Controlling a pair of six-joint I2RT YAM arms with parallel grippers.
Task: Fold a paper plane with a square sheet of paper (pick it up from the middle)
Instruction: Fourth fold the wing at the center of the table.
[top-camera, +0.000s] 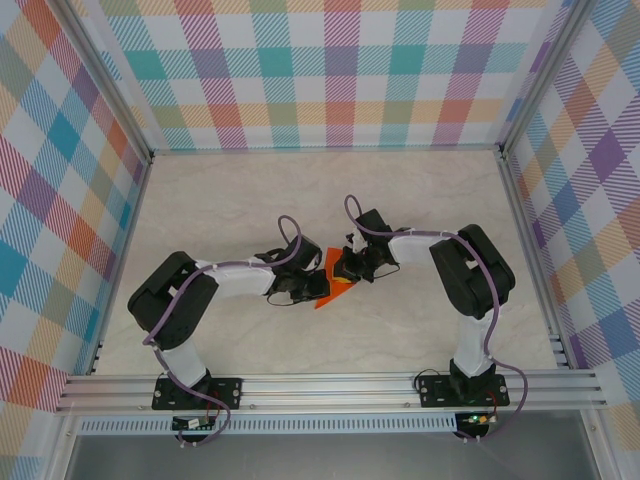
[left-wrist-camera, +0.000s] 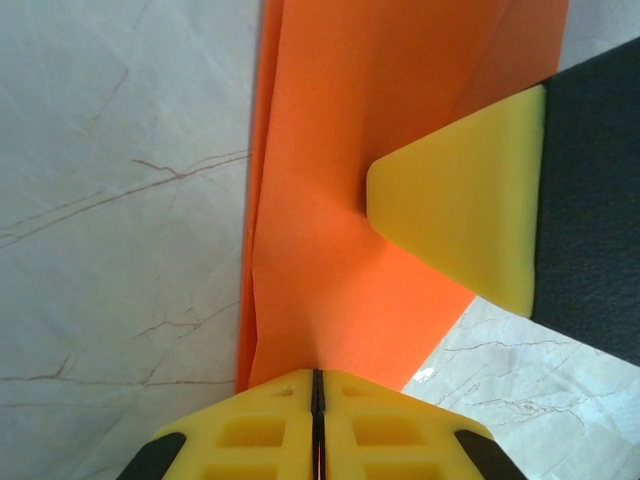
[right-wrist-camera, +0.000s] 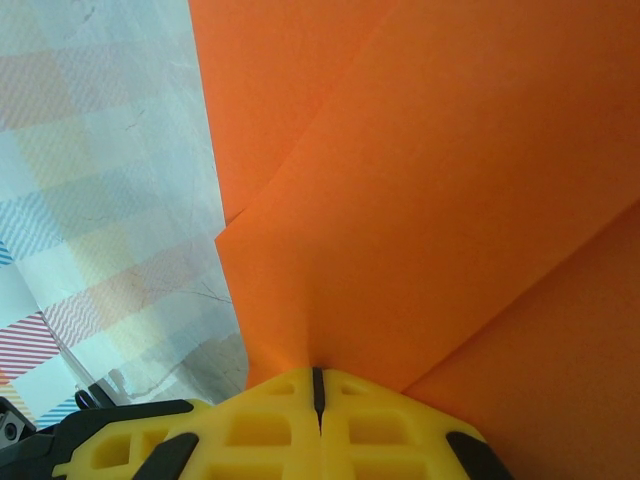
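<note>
Across the middle of the top view, the pale marbled table (top-camera: 430, 190) carried the left arm (top-camera: 235, 275) and the right arm (top-camera: 425, 243), both bent inward to meet at its centre. Between them sat the partly folded orange sheet of paper (top-camera: 327, 292). Its long axis ran steeply up and down the frame and its narrow tip pointed to the lower left. At the bottom of the left wrist view, the left gripper (left-wrist-camera: 316, 378) had its jaws pressed together on the sheet's edge. The right gripper (right-wrist-camera: 317, 372) likewise pinched the paper with jaws closed. One yellow finger (left-wrist-camera: 460, 215) of the right gripper lay against the sheet at centre right of the left wrist view.
</note>
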